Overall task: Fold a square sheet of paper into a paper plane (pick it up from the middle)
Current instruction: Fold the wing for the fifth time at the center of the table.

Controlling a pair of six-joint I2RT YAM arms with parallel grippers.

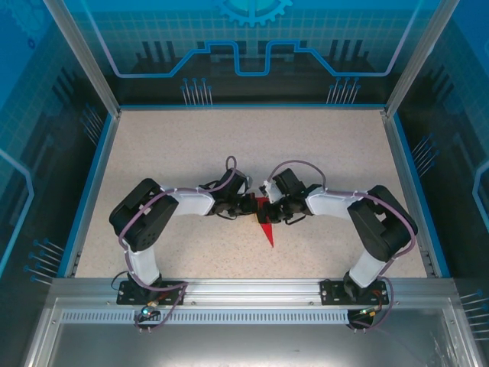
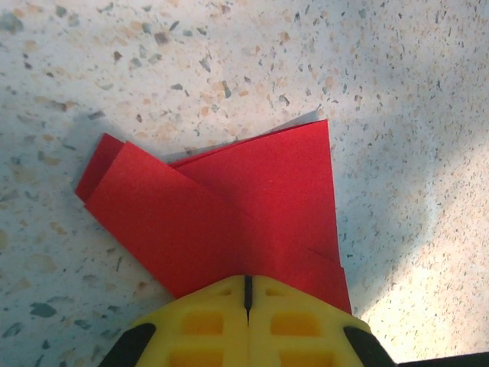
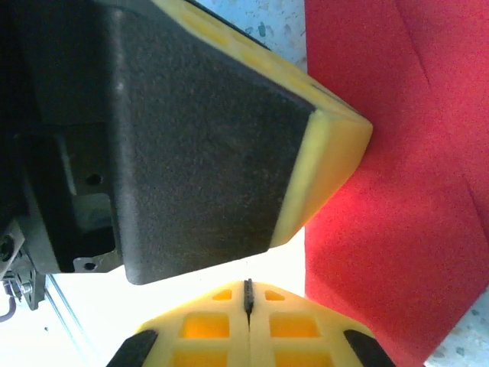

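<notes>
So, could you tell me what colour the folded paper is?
Plain bright red paper, clearest from left wrist.

The paper plane [image 1: 266, 227] lies at the middle of the table [image 1: 191, 145], tip toward the near edge. The left gripper [image 1: 248, 206] sits over its left side, the right gripper [image 1: 273, 211] over its right, the two tips just beside each other.

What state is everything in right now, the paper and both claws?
Red paper: partly folded, layers overlapping, lying on the table.
Left claw: shut, tips over the paper's edge.
Right claw: shut, beside the paper, close to the left claw.
</notes>
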